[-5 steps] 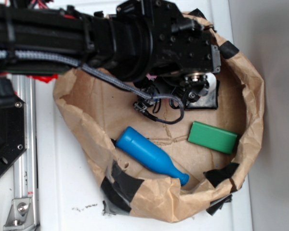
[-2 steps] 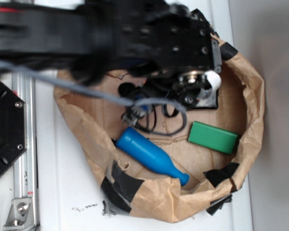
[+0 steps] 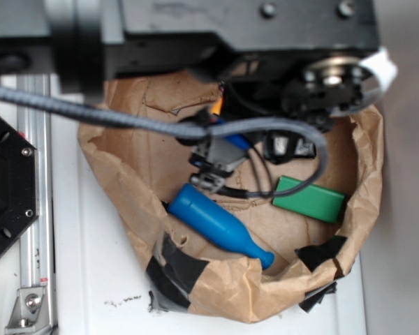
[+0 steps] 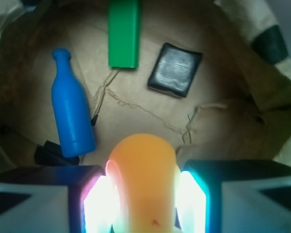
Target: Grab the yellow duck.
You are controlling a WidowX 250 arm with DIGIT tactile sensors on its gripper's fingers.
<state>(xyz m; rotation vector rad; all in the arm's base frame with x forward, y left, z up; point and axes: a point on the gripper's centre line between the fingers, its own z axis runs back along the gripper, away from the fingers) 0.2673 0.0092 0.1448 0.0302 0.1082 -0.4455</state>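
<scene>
Right now the hand (image 4: 143, 194) is closed around the yellow duck (image 4: 143, 182), its two fingers (image 4: 99, 201) pressing the toy's sides in the wrist view. The duck fills the gap between them, its rounded orange-yellow body poking forward past the fingertips, and the floor of the brown paper bag (image 4: 150, 109) lies beneath it. From the exterior view only a sliver of orange (image 3: 216, 106) shows under the big black arm (image 3: 195, 31), which crosses the top of the picture and hides most of the hand.

Inside the bag (image 3: 126, 174), whose rolled-down rim is patched with black tape (image 3: 171, 262), three other things lie on the creased paper. A blue bottle (image 4: 70, 109) lies on its side towards one wall. A green block (image 4: 122, 31) sits near the far wall, and just beside it, not touching, is a black square block (image 4: 175, 69). All three are well apart from the duck.

A grey braided cable (image 3: 119, 118) runs from the arm across the bag's opening. The bag rests on a white tabletop (image 3: 98, 279), with a metal rail (image 3: 35, 230) along its edge.
</scene>
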